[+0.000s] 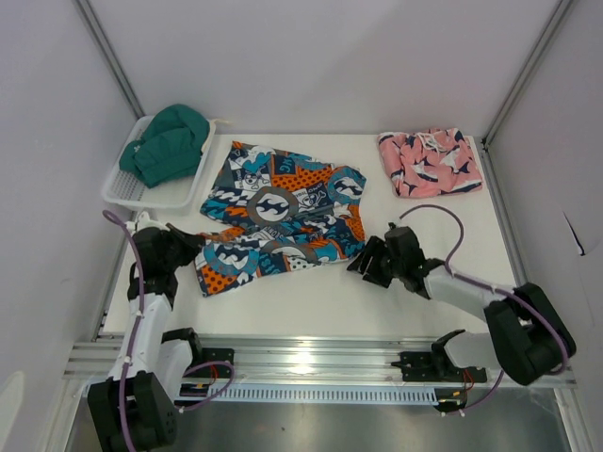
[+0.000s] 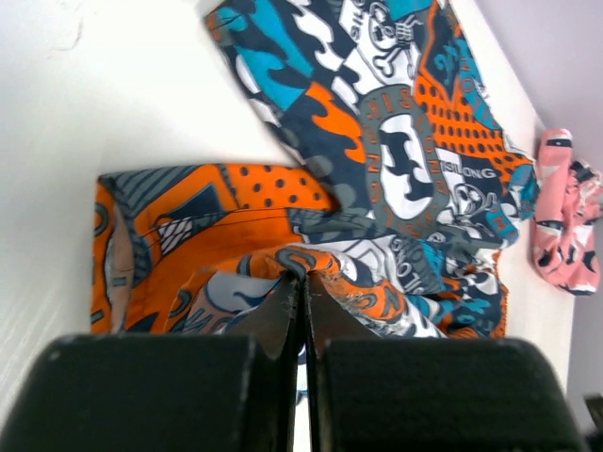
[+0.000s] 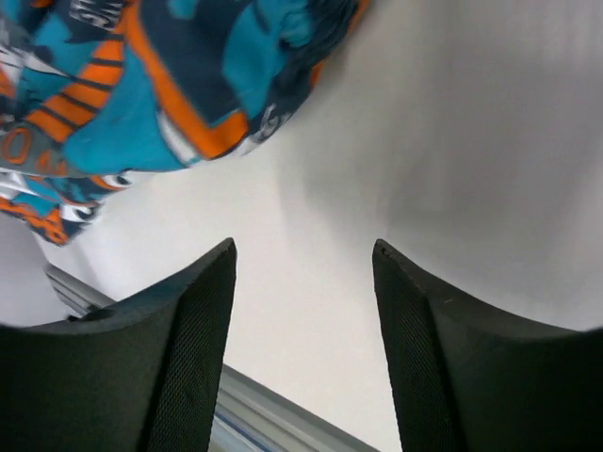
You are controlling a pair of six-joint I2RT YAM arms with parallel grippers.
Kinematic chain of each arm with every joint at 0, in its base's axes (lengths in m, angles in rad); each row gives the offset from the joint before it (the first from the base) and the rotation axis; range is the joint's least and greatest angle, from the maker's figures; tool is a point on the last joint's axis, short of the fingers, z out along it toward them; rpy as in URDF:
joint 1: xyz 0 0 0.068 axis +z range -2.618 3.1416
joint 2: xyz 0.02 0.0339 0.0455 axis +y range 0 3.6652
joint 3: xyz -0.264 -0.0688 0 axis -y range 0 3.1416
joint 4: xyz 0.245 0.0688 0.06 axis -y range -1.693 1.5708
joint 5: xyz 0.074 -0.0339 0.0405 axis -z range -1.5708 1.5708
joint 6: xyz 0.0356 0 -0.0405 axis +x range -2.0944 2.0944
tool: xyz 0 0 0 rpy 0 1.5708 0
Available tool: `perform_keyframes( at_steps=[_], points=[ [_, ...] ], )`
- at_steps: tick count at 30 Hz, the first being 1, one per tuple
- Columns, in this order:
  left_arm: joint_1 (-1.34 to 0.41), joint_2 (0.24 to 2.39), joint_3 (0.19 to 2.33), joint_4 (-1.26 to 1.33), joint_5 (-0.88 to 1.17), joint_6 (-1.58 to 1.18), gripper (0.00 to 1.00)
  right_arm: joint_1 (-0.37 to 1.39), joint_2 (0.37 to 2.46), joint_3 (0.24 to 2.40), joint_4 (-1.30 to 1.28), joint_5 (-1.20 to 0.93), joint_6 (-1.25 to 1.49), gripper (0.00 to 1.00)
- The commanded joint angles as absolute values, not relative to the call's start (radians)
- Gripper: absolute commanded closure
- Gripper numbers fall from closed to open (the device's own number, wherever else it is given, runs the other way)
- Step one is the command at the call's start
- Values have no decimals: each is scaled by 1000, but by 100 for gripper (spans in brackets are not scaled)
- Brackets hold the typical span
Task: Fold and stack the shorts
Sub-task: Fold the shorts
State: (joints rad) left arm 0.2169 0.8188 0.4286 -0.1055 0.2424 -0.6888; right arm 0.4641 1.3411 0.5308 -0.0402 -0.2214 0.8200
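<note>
The teal, orange and navy patchwork shorts (image 1: 283, 212) lie spread across the middle of the table, their near-left leg bunched up. My left gripper (image 1: 195, 248) is shut on a pinch of that leg's fabric (image 2: 236, 235), and the cloth puckers at the closed tips of the left gripper (image 2: 303, 279). My right gripper (image 1: 363, 266) hovers open just off the shorts' near-right corner. Only bare table shows between the fingers of the right gripper (image 3: 303, 247), with the shorts (image 3: 141, 94) beyond to the upper left. The pink shark-print shorts (image 1: 431, 162) sit folded at the back right and also show in the left wrist view as pink shorts (image 2: 565, 212).
A white basket (image 1: 121, 185) holding a green cloth (image 1: 170, 141) stands at the back left. An aluminium rail (image 1: 311, 353) runs along the near table edge. Grey walls close in on both sides and at the back.
</note>
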Motion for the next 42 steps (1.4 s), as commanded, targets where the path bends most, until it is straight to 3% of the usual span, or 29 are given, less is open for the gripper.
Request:
perform_keyframes(
  at_steps=[1, 3, 15, 22, 30, 33, 42],
  points=[
    [227, 793, 376, 30, 189, -715, 100, 558, 1232, 442, 170, 32, 1087, 40],
    [227, 801, 354, 67, 183, -712, 100, 572, 1221, 420, 201, 110, 1170, 45],
    [229, 867, 276, 209, 178, -692, 100, 584, 1515, 503, 382, 66, 1295, 61],
    [229, 865, 270, 207, 172, -687, 100, 588, 1663, 500, 528, 57, 1377, 51],
    [229, 867, 276, 201, 176, -690, 100, 588, 1744, 495, 635, 117, 1427, 53],
    [230, 864, 278, 198, 178, -689, 100, 588, 1727, 492, 632, 159, 1419, 57],
    [230, 862, 279, 198, 187, -690, 100, 580, 1586, 491, 499, 268, 1355, 50]
  ],
)
